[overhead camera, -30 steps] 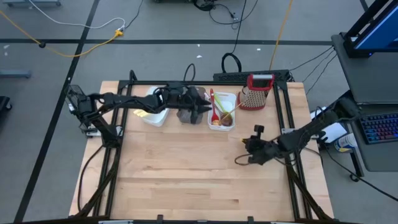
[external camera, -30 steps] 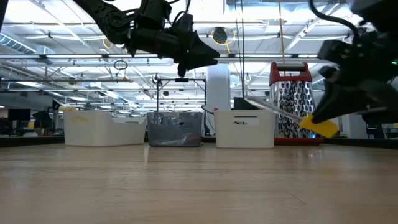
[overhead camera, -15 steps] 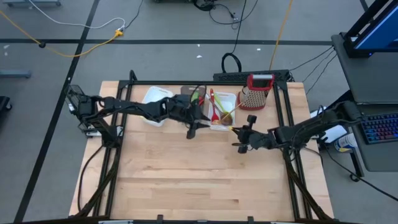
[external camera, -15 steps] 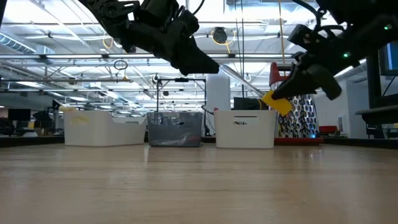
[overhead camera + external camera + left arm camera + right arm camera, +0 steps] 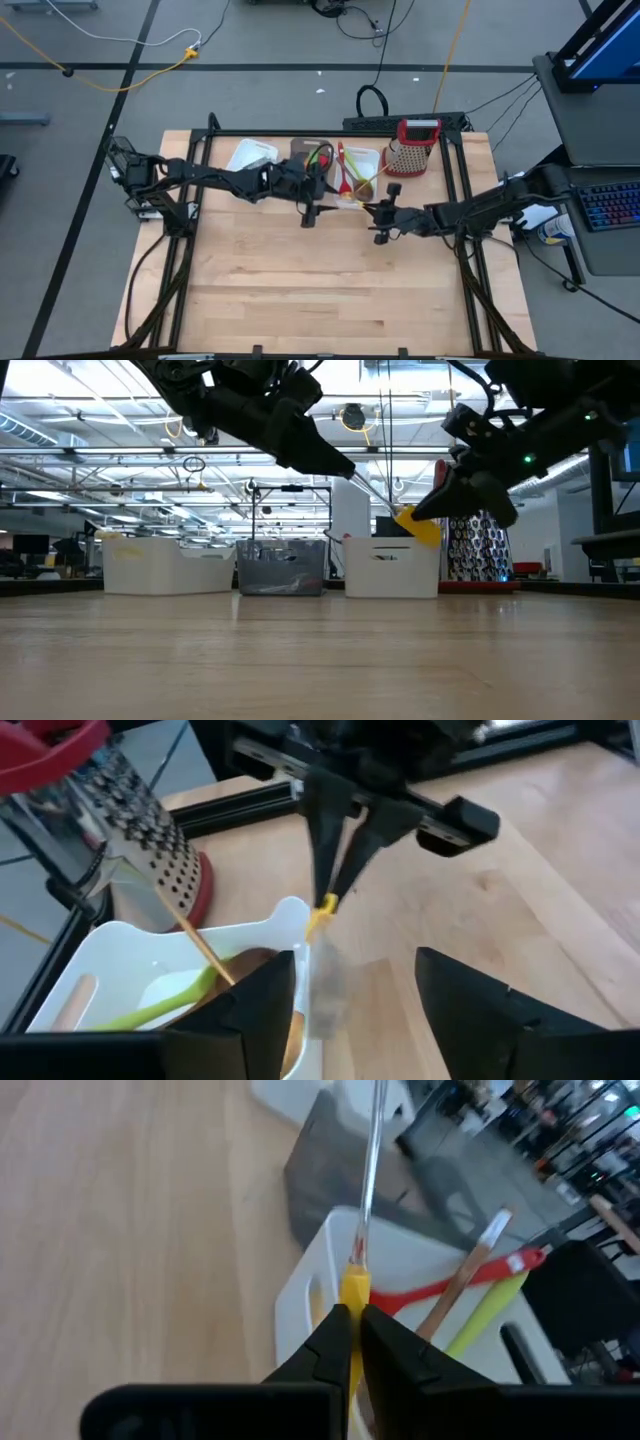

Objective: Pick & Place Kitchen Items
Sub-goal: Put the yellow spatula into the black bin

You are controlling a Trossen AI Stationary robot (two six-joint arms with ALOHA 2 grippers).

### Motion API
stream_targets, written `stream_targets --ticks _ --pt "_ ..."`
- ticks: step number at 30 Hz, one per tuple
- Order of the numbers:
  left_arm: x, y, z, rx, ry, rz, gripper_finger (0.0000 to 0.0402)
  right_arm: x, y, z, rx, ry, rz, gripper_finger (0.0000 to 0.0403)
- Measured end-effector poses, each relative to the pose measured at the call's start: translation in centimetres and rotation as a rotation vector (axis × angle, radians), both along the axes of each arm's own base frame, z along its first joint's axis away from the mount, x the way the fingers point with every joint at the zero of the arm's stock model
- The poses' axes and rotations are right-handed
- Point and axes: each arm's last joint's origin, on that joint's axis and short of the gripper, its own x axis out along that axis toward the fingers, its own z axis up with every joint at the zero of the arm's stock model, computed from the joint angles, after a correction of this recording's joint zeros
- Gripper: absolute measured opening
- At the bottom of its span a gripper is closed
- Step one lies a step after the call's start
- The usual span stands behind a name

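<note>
My right gripper (image 5: 379, 212) is shut on a yellow-headed spatula (image 5: 352, 1285) with a thin silvery handle (image 5: 371, 1160). It is held in the air at the near edge of a white tub (image 5: 358, 181). The tub holds red (image 5: 440, 1287), green (image 5: 487, 1312) and wooden (image 5: 462, 1280) utensils. My left gripper (image 5: 310, 210) is open and empty above the table, just left of that tub. Its two fingers show in the left wrist view (image 5: 355, 982), facing the spatula's head (image 5: 322, 912). My right gripper pinches the spatula's yellow head (image 5: 354, 1296) between its two fingers. The fingers come about level from the table's right side, along the spatula. The spatula is lifted clear. Its handle (image 5: 372, 490) slants up and away from the fingers, over the white tub's near wall.
A brown tub (image 5: 308, 153) and another white tub (image 5: 250, 157) stand left of the first one along the far edge. A red-topped metal box grater (image 5: 412, 146) stands to its right. Bare wooden tabletop (image 5: 320, 290) lies toward the near edge.
My right gripper has carried the yellow spatula up and toward the table's left and far side, to the white tub's near edge. My left gripper has come away from above the tubs toward the near edge, staying open.
</note>
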Motion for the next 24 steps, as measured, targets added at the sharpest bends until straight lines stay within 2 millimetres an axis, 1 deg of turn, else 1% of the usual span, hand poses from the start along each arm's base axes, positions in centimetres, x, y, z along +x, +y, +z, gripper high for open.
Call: stream_targets --ticks 4,7,24 --pt "0.02 -0.33 -0.05 0.033 0.004 -0.023 0.022 0.38 -0.57 0.12 -0.01 -0.028 -0.01 0.0012" --pt "0.03 -0.41 -0.06 0.045 0.004 -0.03 0.0212 0.48 -0.86 0.16 0.009 -0.033 0.009 0.0012" --pt "0.14 -0.36 0.21 0.042 -0.025 -0.024 0.0066 0.6 -0.77 0.36 0.026 -0.058 0.034 0.0012"
